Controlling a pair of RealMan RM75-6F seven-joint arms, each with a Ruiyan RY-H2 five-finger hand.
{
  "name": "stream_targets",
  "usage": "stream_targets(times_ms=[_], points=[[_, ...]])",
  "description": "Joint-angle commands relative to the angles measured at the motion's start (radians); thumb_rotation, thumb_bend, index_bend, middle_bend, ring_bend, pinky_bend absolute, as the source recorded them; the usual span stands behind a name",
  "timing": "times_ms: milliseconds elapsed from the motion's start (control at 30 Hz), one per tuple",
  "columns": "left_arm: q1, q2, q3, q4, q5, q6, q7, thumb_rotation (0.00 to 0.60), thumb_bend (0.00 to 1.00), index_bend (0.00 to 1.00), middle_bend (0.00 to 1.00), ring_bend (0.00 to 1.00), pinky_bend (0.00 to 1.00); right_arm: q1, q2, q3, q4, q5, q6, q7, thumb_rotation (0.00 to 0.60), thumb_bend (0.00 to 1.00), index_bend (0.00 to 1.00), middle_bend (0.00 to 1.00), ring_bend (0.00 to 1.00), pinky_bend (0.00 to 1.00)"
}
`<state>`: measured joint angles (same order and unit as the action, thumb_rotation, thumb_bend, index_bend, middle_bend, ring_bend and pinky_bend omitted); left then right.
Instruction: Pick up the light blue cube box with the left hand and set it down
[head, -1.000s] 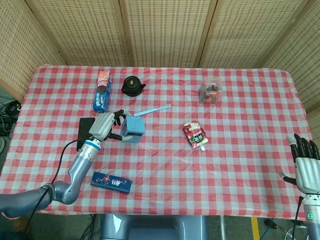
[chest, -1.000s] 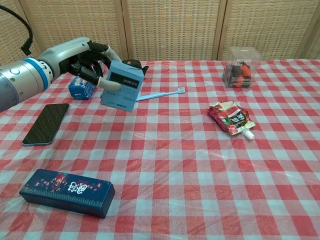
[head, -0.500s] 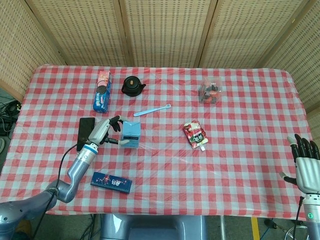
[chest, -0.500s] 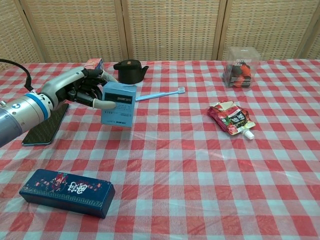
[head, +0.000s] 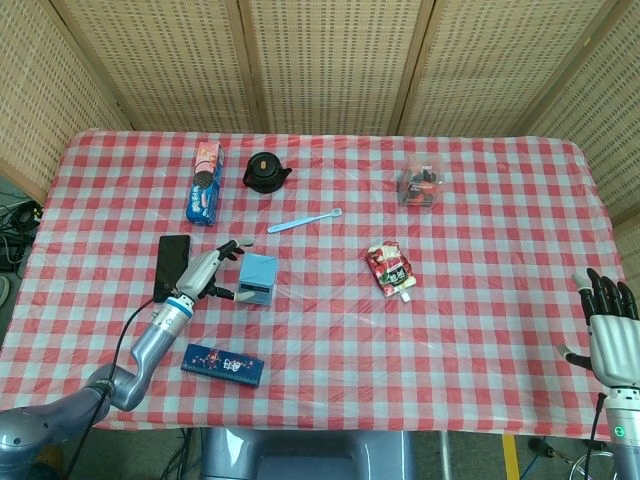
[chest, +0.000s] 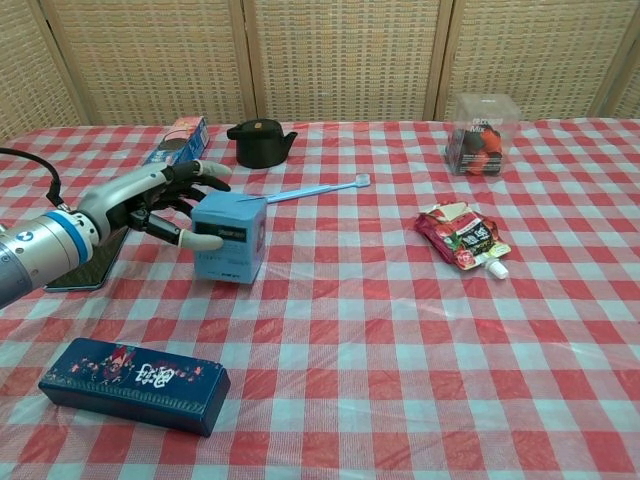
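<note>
The light blue cube box (head: 258, 278) (chest: 228, 240) stands on the red checked tablecloth, left of the middle, its label facing front. My left hand (head: 207, 273) (chest: 160, 205) lies just to its left, low over the table. The thumb tip touches the box's front left face, while the other fingers are spread and lifted off above its top left corner. My right hand (head: 610, 325) hangs at the table's near right edge with its fingers apart and nothing in it; the chest view does not show it.
A black phone (head: 172, 266) (chest: 88, 255) lies under my left forearm. A dark blue long box (head: 224, 365) (chest: 133, 372) sits near the front. Behind are a cookie pack (head: 205, 182), a black teapot (head: 264, 171) and a blue toothbrush (head: 303, 220). A red pouch (head: 391, 270) and a clear box (head: 421, 185) are to the right.
My left hand lowered the tilted box from the air down and toward the near edge onto the cloth, then spread its fingers off it. The right hand has not moved.
</note>
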<state>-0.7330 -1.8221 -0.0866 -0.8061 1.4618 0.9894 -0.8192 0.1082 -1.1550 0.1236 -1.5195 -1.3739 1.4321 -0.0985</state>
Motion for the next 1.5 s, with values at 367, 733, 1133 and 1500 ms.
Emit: stream_targets(times_ms=[367,733,1133,1500], points=[[0.058,0.210,0.051,-0.207,0.121,0.194,0.227,0.600,0.00,0.00,0.00,0.00,0.00,-0.008,0.012,-0.003,-0.020,-0.019,0.021,0.010,0.600,0.00,0.00,0.00,0.00,0.00],[-0.029,0.412,0.019,-0.598,0.072,0.012,0.983,0.600,0.00,0.00,0.00,0.00,0.00,-0.008,0.014,-0.002,-0.024,-0.020,0.023,0.010,0.600,0.00,0.00,0.00,0.00,0.00],[-0.158,0.339,-0.051,-0.737,-0.356,-0.177,1.647,0.600,0.00,0.00,0.00,0.03,0.11,-0.007,0.007,0.001,-0.014,-0.007,0.019,-0.006,0.600,0.00,0.00,0.00,0.00,0.00],[-0.291,0.269,-0.049,-0.809,-0.772,-0.112,1.937,0.600,0.00,0.01,0.04,0.11,0.16,-0.001,0.001,0.004,-0.001,0.009,0.001,-0.007,0.600,0.00,0.00,0.00,0.00,0.00]])
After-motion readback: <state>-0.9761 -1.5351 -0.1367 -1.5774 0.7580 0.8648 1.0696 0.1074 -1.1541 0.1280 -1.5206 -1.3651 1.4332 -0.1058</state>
